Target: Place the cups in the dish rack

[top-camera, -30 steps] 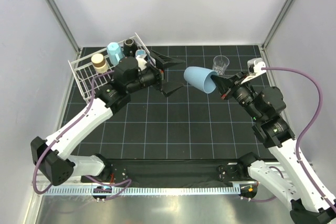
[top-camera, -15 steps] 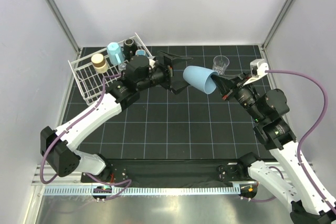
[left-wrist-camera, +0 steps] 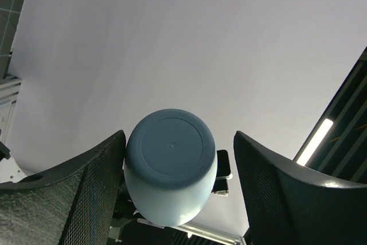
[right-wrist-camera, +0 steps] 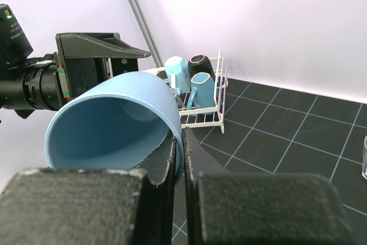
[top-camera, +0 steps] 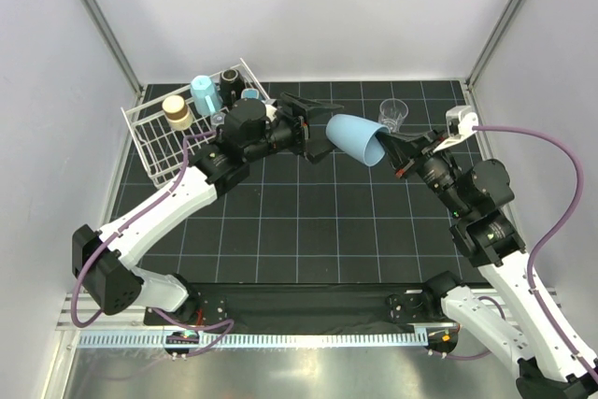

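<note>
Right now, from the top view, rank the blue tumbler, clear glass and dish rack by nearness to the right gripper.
1. blue tumbler, held in the right gripper.
2. clear glass, just behind, right rear.
3. dish rack, far left rear.

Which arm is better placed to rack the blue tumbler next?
Left. The left pincer brackets the tumbler, jaws apart, and the dish rack lies on its side. The right pincer pinches the rim.
</note>
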You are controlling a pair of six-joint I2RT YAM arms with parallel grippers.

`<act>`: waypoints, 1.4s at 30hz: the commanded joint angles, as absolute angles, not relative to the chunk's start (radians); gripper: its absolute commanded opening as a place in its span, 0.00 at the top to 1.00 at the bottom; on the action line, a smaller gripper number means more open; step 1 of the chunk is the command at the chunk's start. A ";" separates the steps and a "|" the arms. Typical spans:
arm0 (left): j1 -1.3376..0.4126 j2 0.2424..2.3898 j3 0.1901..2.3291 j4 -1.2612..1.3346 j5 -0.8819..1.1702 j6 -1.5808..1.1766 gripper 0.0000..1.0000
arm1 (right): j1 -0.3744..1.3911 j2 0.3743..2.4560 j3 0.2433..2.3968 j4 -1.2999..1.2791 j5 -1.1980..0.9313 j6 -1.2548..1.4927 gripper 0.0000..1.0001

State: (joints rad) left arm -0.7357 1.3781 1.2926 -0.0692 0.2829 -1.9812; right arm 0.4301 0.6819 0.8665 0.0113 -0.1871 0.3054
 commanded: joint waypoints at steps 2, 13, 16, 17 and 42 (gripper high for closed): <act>-0.747 1.368 1.328 0.035 0.279 -1.968 0.28 | 0.436 0.701 0.873 0.044 -0.201 0.308 0.96; -0.759 1.355 1.310 0.089 0.253 -1.928 0.33 | 0.442 0.735 0.894 0.020 -0.193 0.322 0.96; -0.761 1.348 1.301 0.100 0.245 -1.921 0.33 | 0.445 0.741 0.900 0.011 -0.186 0.322 0.96; -0.761 1.344 1.292 0.104 0.242 -1.921 0.34 | 0.448 0.742 0.900 0.008 -0.186 0.322 0.96; -0.583 1.261 1.436 -0.449 0.024 -1.212 1.00 | 0.457 0.585 0.907 -0.386 0.044 0.327 0.32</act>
State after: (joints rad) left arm -0.6083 1.2976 1.3159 -0.2283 0.1673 -1.5108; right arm 0.4507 0.6277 0.8837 -0.2890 -0.0448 0.3363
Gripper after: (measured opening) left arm 0.597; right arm 0.681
